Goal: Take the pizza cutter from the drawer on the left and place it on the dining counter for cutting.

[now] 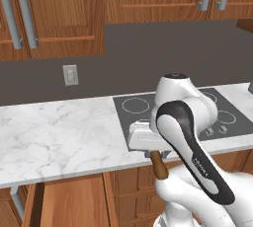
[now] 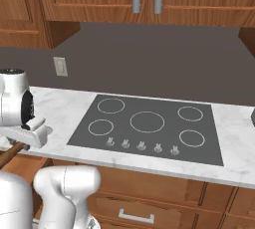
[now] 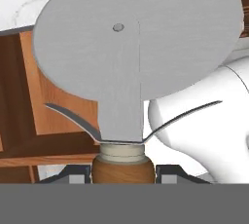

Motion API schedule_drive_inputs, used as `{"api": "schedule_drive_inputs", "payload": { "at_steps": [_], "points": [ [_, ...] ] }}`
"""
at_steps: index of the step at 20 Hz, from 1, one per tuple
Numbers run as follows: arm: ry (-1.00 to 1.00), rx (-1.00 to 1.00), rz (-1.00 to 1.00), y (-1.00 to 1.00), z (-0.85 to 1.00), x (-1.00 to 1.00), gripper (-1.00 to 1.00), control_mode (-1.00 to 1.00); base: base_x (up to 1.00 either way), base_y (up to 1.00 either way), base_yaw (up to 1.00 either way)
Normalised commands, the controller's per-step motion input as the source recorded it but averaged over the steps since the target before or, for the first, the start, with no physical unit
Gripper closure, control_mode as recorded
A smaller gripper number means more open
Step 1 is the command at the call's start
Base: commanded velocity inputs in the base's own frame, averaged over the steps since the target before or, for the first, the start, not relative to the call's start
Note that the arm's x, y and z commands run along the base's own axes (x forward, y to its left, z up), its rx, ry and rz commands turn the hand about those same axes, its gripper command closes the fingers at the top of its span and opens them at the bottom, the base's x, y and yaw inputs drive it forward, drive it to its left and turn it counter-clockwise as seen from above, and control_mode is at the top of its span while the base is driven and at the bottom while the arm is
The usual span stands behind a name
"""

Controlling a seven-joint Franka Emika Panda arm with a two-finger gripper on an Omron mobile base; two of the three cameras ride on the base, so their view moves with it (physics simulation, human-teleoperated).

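Kitchen: you face a white marble counter [image 1: 59, 132] with a black cooktop [image 2: 149, 126] set into it, a grey wall with an outlet [image 1: 70, 75] behind, and reddish wood cabinets [image 1: 59, 14] above. This is not the dining counter where the tool must end up.

Drawer: at the lower left of the left base view you see an open wooden drawer [image 1: 69, 204] with a plain wood inside, just under the counter edge.

Arm: the white arm [image 1: 192, 147] is folded in front of the cooktop, with its hand held level with the counter edge.

Gripper: the gripper [image 3: 122, 174] is closed narrow on the brown handle; in the hand view a dark fingertip sits on each side of it.

Pizza cutter: the pizza cutter [image 3: 131, 52] is in the gripper, out of the drawer and above nothing yet. Its grey wheel points away from the hand, and the handle end pokes out below the hand in the left base view.

Handling: you should judge it light and rigid. The wooden handle looks the safe grip. The wheel likely spins and is thin-edged, so keep the hold near the collar.
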Motion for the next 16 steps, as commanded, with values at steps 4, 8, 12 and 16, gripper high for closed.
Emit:
{"api": "schedule_drive_inputs", "payload": {
  "at_steps": [4, 8, 12, 16],
  "points": [
    [0.00, 0.00, 0.00, -0.89, 0.16, 0.09, 1.00, -1.00, 0.00, 0.00, 0.00],
    [-0.01, -0.04, 0.00, -0.78, 0.05, 0.01, 1.00, -1.00, 0.00, 0.00, 0.00],
    [-0.04, -0.07, 0.00, -0.73, 0.04, 0.00, 1.00, -1.00, 0.00, 0.00, 0.00],
    [-0.05, -0.08, 0.00, -0.59, 0.00, 0.12, 1.00, -1.00, 0.00, 0.00, 0.00]
  ]
}}
